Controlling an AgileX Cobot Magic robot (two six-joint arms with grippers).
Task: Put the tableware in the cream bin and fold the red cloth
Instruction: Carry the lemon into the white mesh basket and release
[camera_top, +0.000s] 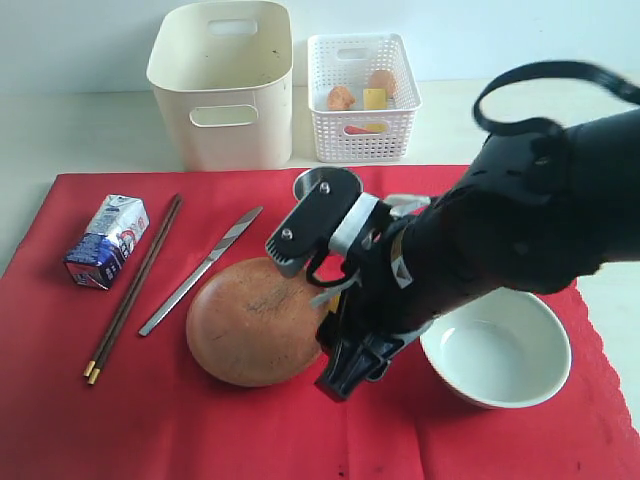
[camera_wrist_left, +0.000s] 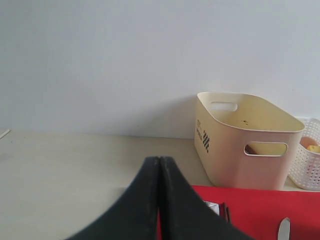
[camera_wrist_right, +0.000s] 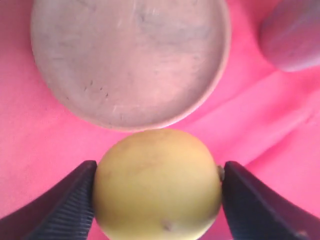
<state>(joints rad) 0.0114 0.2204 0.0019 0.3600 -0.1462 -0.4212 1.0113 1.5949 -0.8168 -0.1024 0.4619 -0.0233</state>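
Centre of exterior view, low over the red cloth (camera_top: 60, 420): right gripper (camera_wrist_right: 159, 170) with pads against both flanks of a lemon (camera_wrist_right: 157, 192), jaws fairly wide around the fruit. Just beside the rim of the round brown plate (camera_top: 250, 320). Lifted, not resting.

Left gripper (camera_wrist_left: 159, 200): jaws pressed together, nothing between. Parked off to the left.

Likely step: clearing the lemon off the cloth. To do well:
- Squeeze on the widest girth; round and slick, apt to squirt out.
- Lift straight up before swinging, so as not to drag cloth or nudge the plate.
- Carry to the white lattice basket (camera_top: 362, 95), upper centre, not the cream bin (camera_top: 220, 85), upper left.

Count:
- One steel cup (camera_top: 325, 183), partly behind the arm.
- One plate.
- One pale bowl (camera_top: 495, 350), lower right.
- One table knife (camera_top: 200, 270).
- Two chopsticks (camera_top: 135, 290), one pair, left.
- One milk carton (camera_top: 105, 240), far left.
- One lemon.
- Two containers; several food pieces in the basket, number unclear.

Cloth spread flat, unfolded. All tableware still outside the bin.
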